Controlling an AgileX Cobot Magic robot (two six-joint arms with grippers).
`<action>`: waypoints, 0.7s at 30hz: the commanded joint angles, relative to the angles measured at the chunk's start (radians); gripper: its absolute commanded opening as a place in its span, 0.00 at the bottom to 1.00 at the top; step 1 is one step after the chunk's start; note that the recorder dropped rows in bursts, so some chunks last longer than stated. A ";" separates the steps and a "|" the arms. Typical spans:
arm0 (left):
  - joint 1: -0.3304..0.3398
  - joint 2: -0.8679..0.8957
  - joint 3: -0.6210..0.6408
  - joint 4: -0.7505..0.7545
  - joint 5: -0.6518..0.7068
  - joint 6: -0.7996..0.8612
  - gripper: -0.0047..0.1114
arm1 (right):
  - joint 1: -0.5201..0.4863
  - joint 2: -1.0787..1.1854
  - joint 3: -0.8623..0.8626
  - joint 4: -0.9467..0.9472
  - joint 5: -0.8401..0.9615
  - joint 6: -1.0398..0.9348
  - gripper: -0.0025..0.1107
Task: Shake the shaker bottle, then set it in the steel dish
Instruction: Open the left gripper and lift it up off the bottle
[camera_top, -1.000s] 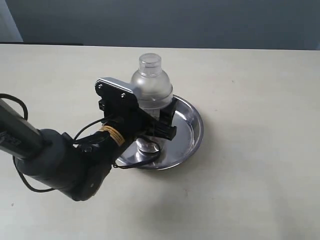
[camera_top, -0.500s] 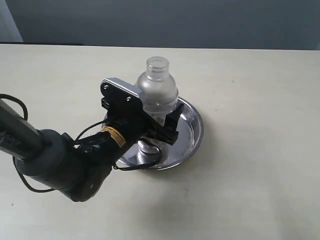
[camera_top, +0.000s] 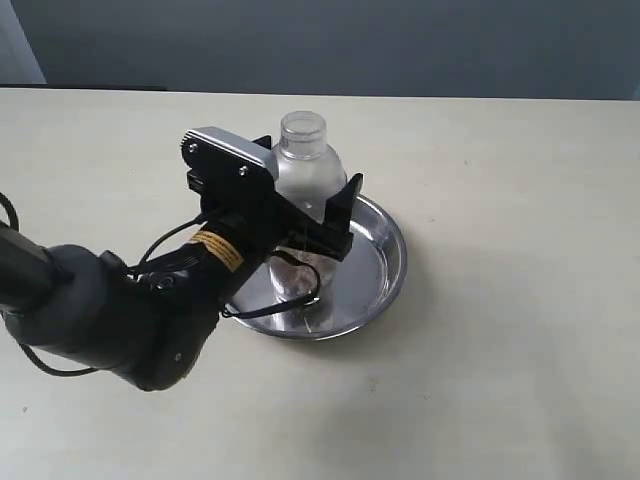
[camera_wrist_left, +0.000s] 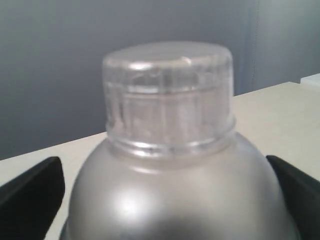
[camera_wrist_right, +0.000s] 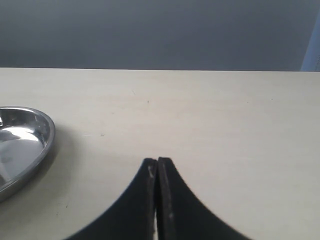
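Exterior view: the shaker bottle (camera_top: 303, 150) stands upright in the steel dish (camera_top: 385, 260), near its middle. The left gripper (camera_top: 306, 190), whose arm reaches in from 8 o'clock, is spread wide to either side of it; the left wrist view shows a gap beside the left finger only. The right gripper (camera_wrist_right: 157, 170) is pressed together over bare table. The release looks done, so a good retreat would go straight back toward 8 o'clock, jaws wide, so neither finger clips the domed shoulder

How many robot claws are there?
2. The left gripper is open around the bottle in the dish. The right gripper is shut, over the table beside the dish, seen only by its own camera.
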 joint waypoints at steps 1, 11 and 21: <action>0.001 -0.024 0.003 -0.013 -0.011 0.004 0.95 | 0.002 -0.004 0.001 -0.001 -0.014 0.000 0.02; 0.001 -0.096 0.003 -0.017 -0.011 0.115 0.94 | 0.002 -0.004 0.001 -0.001 -0.014 0.000 0.02; 0.001 -0.159 0.003 -0.021 -0.011 0.161 0.94 | 0.002 -0.004 0.001 -0.001 -0.014 0.000 0.02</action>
